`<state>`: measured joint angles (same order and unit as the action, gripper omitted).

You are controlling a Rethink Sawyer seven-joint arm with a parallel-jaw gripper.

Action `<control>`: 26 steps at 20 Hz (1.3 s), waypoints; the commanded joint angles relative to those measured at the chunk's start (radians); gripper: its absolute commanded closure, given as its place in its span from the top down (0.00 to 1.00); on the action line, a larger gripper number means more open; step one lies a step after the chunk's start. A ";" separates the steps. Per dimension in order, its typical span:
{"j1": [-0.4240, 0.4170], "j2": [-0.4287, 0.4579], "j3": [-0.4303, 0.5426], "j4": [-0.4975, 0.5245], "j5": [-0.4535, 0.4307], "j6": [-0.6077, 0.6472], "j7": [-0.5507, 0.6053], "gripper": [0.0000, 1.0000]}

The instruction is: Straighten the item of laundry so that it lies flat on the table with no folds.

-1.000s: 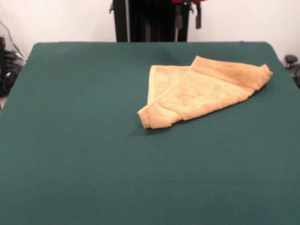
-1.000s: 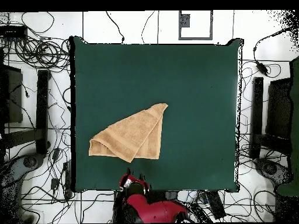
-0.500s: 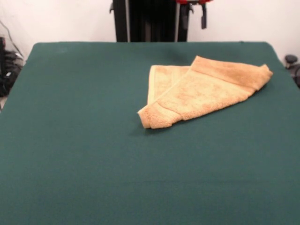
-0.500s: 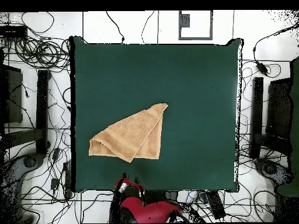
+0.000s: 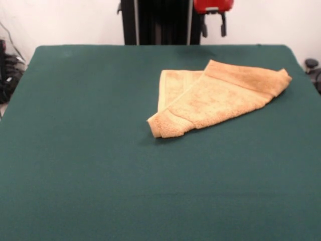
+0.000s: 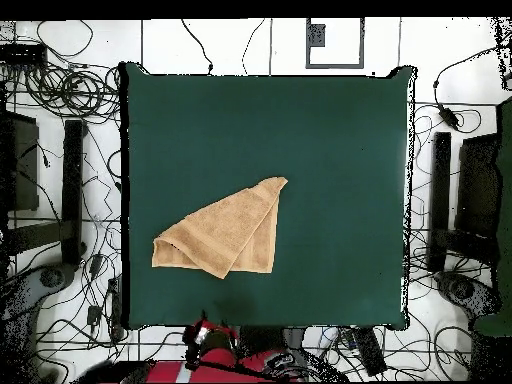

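Observation:
The tan-orange towel (image 5: 215, 98) lies on the dark green table (image 5: 100, 150), right of centre toward the far side. It is folded diagonally, with an upper layer over a lower one that shows at its left. In the overhead view the towel (image 6: 225, 232) lies near the table's (image 6: 300, 130) lower left. My gripper (image 5: 214, 31) hangs at the top edge beyond the table's far side, behind the towel and apart from it, open and empty. It also shows in the overhead view (image 6: 205, 338), just off the table's bottom edge.
The black pedestal (image 5: 155, 22) stands behind the table's far edge. Cables and black equipment (image 6: 60, 180) lie on the floor to both sides of the table. A white wall is behind.
The gripper has moved right and a little lower in the front view, and back off the table edge in the overhead view. The towel has not moved.

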<state>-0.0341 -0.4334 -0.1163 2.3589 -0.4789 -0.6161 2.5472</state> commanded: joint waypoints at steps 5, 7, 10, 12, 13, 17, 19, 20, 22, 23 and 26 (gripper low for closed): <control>0.080 0.254 -0.070 -0.197 0.147 -0.285 0.051 1.00; 0.085 0.285 -0.082 -0.211 0.184 -0.304 0.054 1.00; 0.097 0.339 -0.099 -0.233 0.241 -0.351 0.061 1.00; 0.111 0.363 -0.114 -0.232 0.291 -0.381 0.068 1.00; 0.112 0.374 -0.118 -0.233 0.308 -0.408 0.073 1.00; 0.116 0.410 -0.120 -0.231 0.379 -0.507 0.095 1.00; 0.114 0.420 -0.117 -0.233 0.396 -0.531 0.098 1.00; 0.116 0.422 -0.118 -0.234 0.403 -0.540 0.094 1.00; 0.114 0.407 -0.113 -0.230 0.403 -0.521 0.089 1.00; 0.112 0.400 -0.110 -0.230 0.402 -0.513 0.087 1.00; 0.093 0.354 -0.086 -0.235 0.385 -0.440 0.080 1.00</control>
<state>0.0786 -0.0913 -0.2416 2.3415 -0.2778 -1.1477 2.5472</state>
